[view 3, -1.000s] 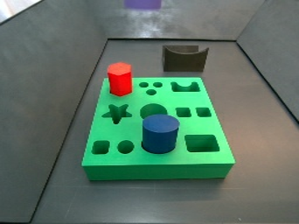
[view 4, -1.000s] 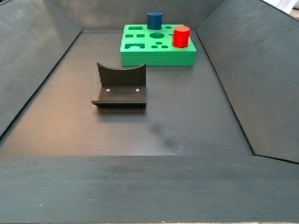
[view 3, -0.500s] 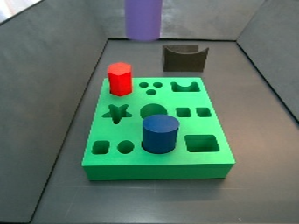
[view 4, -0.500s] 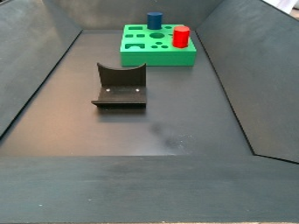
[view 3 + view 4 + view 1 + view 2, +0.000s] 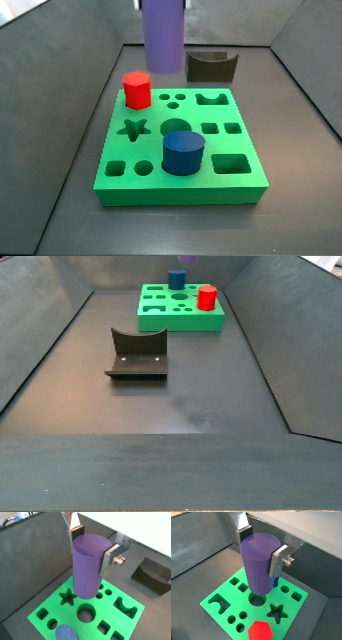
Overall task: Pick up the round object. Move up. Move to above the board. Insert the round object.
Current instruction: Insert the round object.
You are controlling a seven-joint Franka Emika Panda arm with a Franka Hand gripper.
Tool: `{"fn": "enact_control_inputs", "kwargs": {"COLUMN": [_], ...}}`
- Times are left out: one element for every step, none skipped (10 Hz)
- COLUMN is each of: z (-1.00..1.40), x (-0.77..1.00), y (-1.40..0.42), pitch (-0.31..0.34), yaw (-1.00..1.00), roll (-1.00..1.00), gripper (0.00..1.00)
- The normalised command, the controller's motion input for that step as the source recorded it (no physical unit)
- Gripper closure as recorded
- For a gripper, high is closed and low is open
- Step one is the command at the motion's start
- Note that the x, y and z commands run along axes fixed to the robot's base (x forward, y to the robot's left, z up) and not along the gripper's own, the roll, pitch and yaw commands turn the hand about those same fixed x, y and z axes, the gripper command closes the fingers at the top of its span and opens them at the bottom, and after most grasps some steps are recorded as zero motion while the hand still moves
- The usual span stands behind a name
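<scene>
In both wrist views our gripper [image 5: 95,543] clamps the round object [image 5: 89,567] upright above the board [image 5: 55,605], over its large round hole [image 5: 256,600]. In a side view the round object [image 5: 163,35] hangs above the board's [image 5: 247,180] far edge, beside the red prism [image 5: 136,90].

Camera setup: both wrist views ride on the arm and look steeply down past the gripper [image 5: 92,543] [image 5: 258,543] and the tall matte purple cylinder [image 5: 89,566] [image 5: 260,562] it grips, onto the thick bright-green board with cut-out holes [image 5: 47,609] [image 5: 224,594], from opposite sides. A side view sits close at the board's [image 5: 174,192] near end, angled down, with the dark L-shaped fixture [image 5: 211,66] behind it. A side view faces from the far end of the bin, fixture [image 5: 136,355] mid-frame, board [image 5: 181,322] small at the back. All four share the board.
</scene>
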Motion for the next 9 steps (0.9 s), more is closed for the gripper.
{"fn": "enact_control_inputs", "kwargs": {"z": [-0.41, -0.45, -0.47, -0.47, -0.44, -0.13, -0.02, -0.13, -0.17], "x": [0.02, 0.00, 0.00, 0.00, 0.03, 0.06, 0.00, 0.01, 0.01], "y": [-0.09, -0.09, -0.09, -0.07, -0.03, 0.03, 0.00, 0.00, -0.03], "pitch": [-0.183, -0.197, -0.210, -0.201, -0.184, -0.077, 0.000, -0.044, -0.070], "yaw": [0.00, 0.00, 0.00, 0.00, 0.00, 0.00, 0.00, 0.00, 0.00], "roll": [0.00, 0.00, 0.00, 0.00, 0.00, -0.05, 0.00, 0.00, 0.00], "gripper": [1.00, 1.00, 1.00, 1.00, 1.00, 1.00, 1.00, 1.00, 1.00]}}
